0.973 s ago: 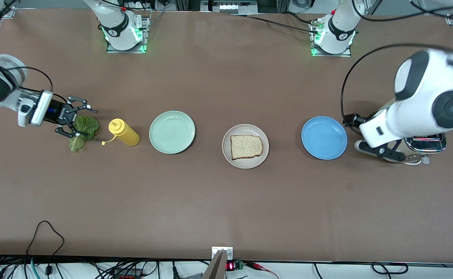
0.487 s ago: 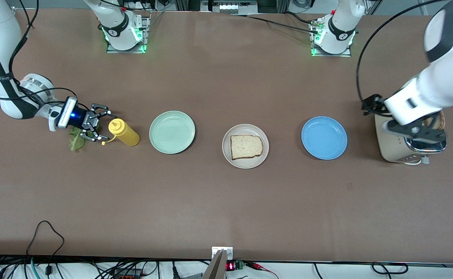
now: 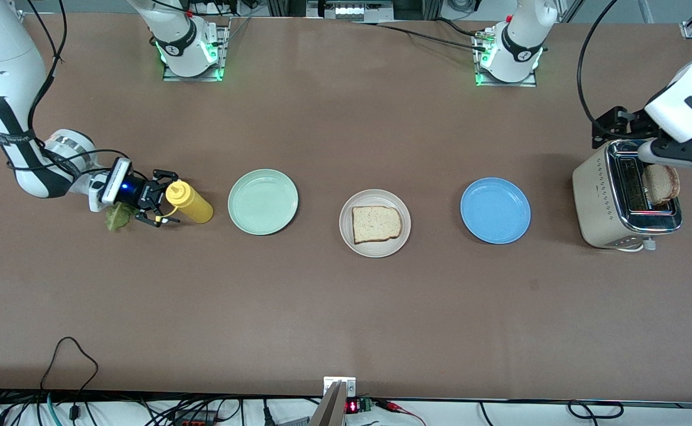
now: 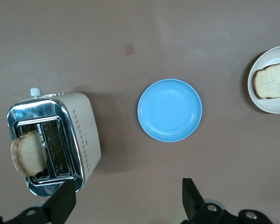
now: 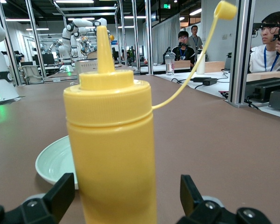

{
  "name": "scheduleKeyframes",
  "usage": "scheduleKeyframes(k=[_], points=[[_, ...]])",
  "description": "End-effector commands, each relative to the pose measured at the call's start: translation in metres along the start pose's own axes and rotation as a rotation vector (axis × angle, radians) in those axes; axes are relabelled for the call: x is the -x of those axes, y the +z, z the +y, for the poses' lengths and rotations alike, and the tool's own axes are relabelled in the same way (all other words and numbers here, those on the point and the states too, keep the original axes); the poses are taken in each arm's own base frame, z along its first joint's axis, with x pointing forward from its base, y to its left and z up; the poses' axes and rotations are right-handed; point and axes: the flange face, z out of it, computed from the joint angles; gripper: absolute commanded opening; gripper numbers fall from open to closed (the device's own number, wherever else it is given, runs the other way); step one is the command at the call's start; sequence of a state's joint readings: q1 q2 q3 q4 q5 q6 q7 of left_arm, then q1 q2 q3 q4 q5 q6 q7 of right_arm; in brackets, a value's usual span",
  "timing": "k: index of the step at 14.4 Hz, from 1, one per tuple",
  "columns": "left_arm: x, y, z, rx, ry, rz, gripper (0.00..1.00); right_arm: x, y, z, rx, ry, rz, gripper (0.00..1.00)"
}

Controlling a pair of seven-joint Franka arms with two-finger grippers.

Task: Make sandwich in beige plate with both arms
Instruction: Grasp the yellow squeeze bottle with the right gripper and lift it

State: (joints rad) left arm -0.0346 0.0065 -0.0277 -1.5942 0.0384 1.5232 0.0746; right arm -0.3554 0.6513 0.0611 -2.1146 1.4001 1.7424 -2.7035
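Bread sits on our beige plate; lettuce and toaster slice remain, both grippers' fingers spread, right gripper around the bottle, left gripper over the toaster.

Bright, even light (soft shadows)

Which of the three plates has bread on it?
The beige plate in the middle, holding one bread slice; the green plate and blue plate are bare.

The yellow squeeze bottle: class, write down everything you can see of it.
The yellow squeeze bottle looks like glossy plastic: a cylindrical body, a ridged screw collar, a tapered nozzle, and a small cap dangling on a thin tether. It stands upright on the table beside the mint-green plate. The right gripper has its open fingers on either side of it; contact is unclear.
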Motion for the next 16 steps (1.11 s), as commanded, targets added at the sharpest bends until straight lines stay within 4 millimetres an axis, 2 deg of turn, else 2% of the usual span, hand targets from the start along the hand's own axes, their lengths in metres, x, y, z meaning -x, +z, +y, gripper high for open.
scheduleKeyframes(k=[1, 4, 10, 11, 13, 14, 15, 16], points=[[0.009, -0.005, 0.017, -0.001, 0.025, 0.034, 1.0, 0.0, 0.014, 0.003, 0.011, -0.03, 0.032, 1.0], [0.007, -0.009, 0.017, -0.002, 0.033, 0.034, 1.0, 0.001, 0.028, 0.002, 0.009, -0.031, 0.042, 1.0], [0.008, -0.008, 0.016, -0.002, 0.039, 0.02, 1.0, -0.001, 0.037, 0.001, 0.002, -0.032, 0.047, 1.0], [0.008, -0.008, 0.016, -0.002, 0.037, 0.017, 1.0, -0.002, 0.038, 0.001, 0.006, -0.031, 0.049, 0.9], [0.008, -0.009, 0.014, -0.003, 0.034, 0.023, 1.0, -0.003, 0.042, 0.001, 0.003, -0.033, 0.051, 0.63], [0.007, -0.009, 0.015, -0.003, 0.036, 0.023, 1.0, -0.004, 0.042, 0.002, 0.004, -0.034, 0.051, 0.54], [0.007, -0.009, 0.015, -0.002, 0.036, 0.023, 1.0, -0.004, 0.042, 0.003, 0.005, -0.036, 0.05, 0.46], [0.008, -0.009, 0.016, -0.002, 0.034, 0.019, 1.0, -0.006, 0.043, 0.004, 0.004, -0.038, 0.048, 0.45]])
